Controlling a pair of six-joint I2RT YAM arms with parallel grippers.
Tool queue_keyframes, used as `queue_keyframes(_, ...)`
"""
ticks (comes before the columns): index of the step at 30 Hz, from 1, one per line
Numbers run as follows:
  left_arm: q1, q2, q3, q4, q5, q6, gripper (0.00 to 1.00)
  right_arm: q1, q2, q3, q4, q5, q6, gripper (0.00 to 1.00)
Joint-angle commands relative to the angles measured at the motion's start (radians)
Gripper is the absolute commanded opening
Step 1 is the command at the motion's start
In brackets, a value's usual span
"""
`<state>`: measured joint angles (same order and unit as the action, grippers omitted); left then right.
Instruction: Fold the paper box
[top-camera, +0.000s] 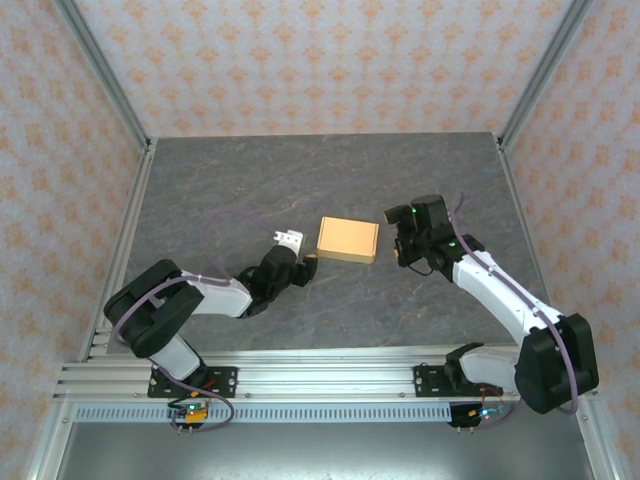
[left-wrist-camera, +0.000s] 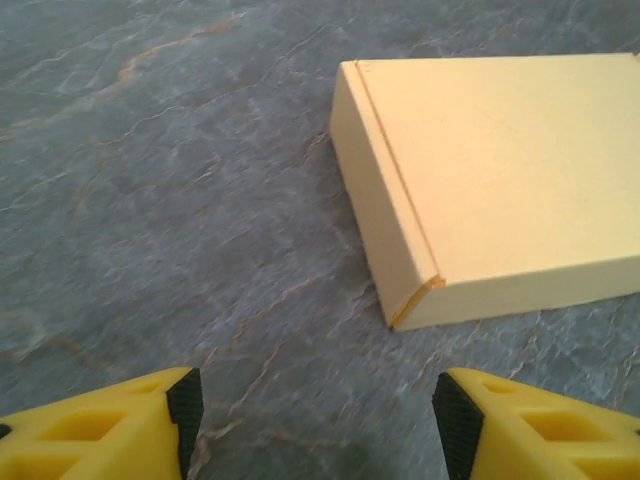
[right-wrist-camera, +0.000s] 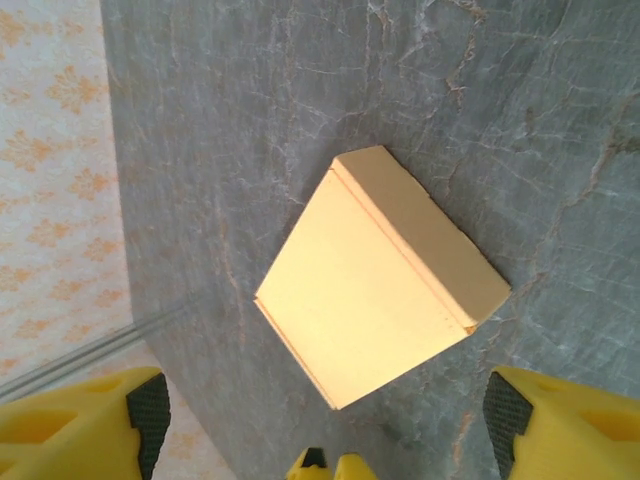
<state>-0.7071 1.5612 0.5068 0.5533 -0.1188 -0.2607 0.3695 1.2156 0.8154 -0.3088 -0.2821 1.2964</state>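
1. Just left of centre: left gripper (top-camera: 308, 262), low over the grey marbled table (top-camera: 230, 190), spread wide with nothing between the black pads (left-wrist-camera: 185, 405). Just short of the near left corner of the box, with a strip of bare table between.
2. Centre: tan thin-cardboard paper box (top-camera: 348, 240), lying flat on the table between the two arms and closed into a shallow rectangle. From the left wrist, a darker orange seam (left-wrist-camera: 395, 190) along the top edge above the side wall, flush as far as can be told.
3. Right: right gripper (top-camera: 400, 250), just beside the right edge of the box and apparently raised above it. Likewise wide apart and empty, looking down on the top face.
4. By the look of it, folding all but done. Probably left to do: a check of the closing flap and a light settling press.
5. For a clean finish:
   - Approach with the left gripper square to the side wall, not at the corner, to avoid spinning the light box on the smooth table.
   - Brace the opposite side with the right gripper before any push.
   - Press on the lid close to the seam, and gently. Thin card, likely to dent or spring back.
   - Withdraw straight up and away, never sideways across a flap edge.
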Motion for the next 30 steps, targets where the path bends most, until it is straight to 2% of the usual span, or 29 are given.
queue_keyframes(1, -0.003, -0.117, 0.011, -0.101, -0.064, -0.043, 0.71, -0.007, 0.034, 0.042, -0.085, 0.006, -0.118, 0.85)
queue_keyframes(7, -0.002, -0.275, 0.063, -0.296, -0.085, -0.071, 0.82, -0.007, 0.126, 0.085, -0.132, -0.011, -0.458, 0.86)
queue_keyframes(10, 0.033, -0.272, 0.161, -0.454, -0.002, -0.072, 0.88, -0.006, 0.168, 0.096, -0.123, 0.005, -0.607, 0.86)
queue_keyframes(13, 0.073, -0.195, 0.307, -0.613, 0.125, -0.077, 0.88, -0.006, 0.213, 0.098, -0.072, 0.010, -0.697, 0.85)
queue_keyframes(19, 0.113, 0.032, 0.481, -0.637, 0.347, -0.132, 0.85, -0.006, 0.311, 0.086, 0.109, -0.079, -0.720, 0.80)
queue_keyframes(25, 0.136, 0.227, 0.567, -0.603, 0.466, -0.211, 0.80, -0.006, 0.434, 0.083, 0.266, -0.199, -0.715, 0.73)
queue_keyframes(30, 0.138, 0.264, 0.554, -0.542, 0.502, -0.268, 0.78, -0.006, 0.505, 0.099, 0.338, -0.271, -0.756, 0.66)
